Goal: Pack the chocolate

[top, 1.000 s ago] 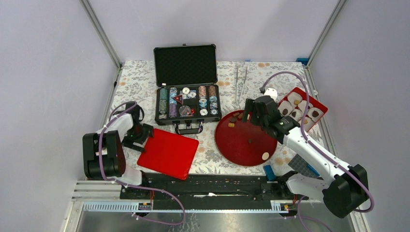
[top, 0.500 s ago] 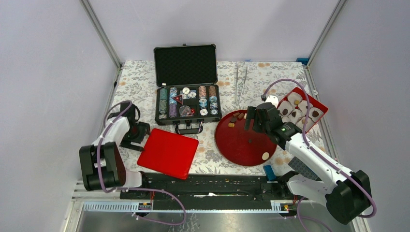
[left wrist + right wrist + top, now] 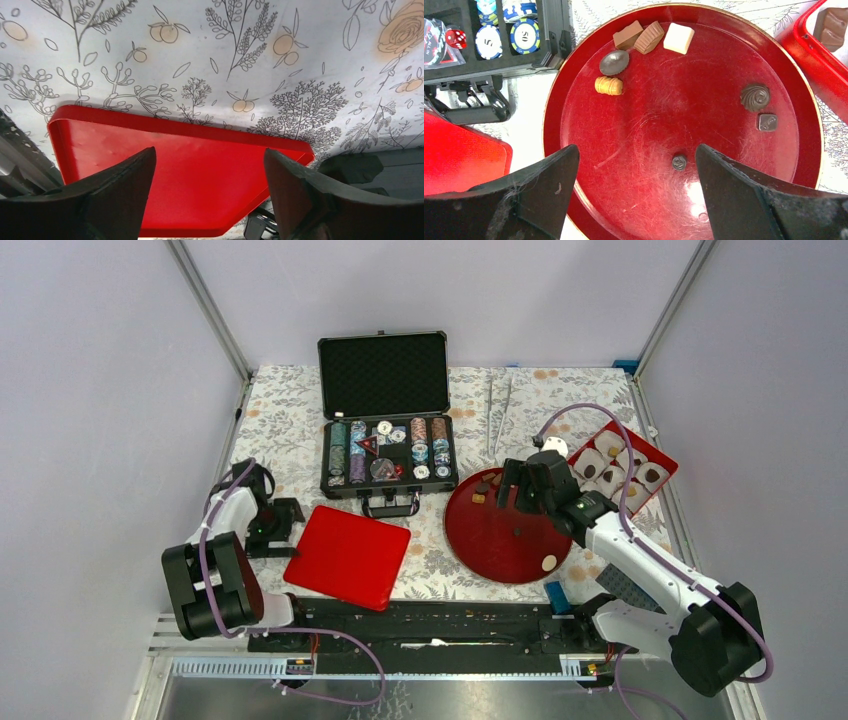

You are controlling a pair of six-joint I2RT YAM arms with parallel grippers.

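Several small chocolates lie on the round red plate [image 3: 634, 125]: tan pieces [image 3: 649, 37], a cream cube [image 3: 678, 38], a dark oval [image 3: 614, 62], a ridged golden lump [image 3: 608, 85], a dark swirl [image 3: 755, 96], a dark square [image 3: 767, 122] and a tiny dark round one [image 3: 679, 161]. My right gripper [image 3: 636, 150] is open and empty above the plate [image 3: 490, 540]; it also shows in the top view [image 3: 515, 485]. The red box [image 3: 660, 455] with white paper cups stands to the plate's right. My left gripper [image 3: 210, 152] is open and empty by the red square lid [image 3: 190, 175].
An open black case of poker chips [image 3: 388, 455] stands behind the lid [image 3: 348, 555]. Metal tweezers [image 3: 498, 410] lie at the back. A blue brick [image 3: 557, 592] and a grey baseplate [image 3: 625, 585] lie near the right arm's base.
My left gripper has turned a little beside the red lid's edge. My right gripper has come down slightly over the plate, still open.
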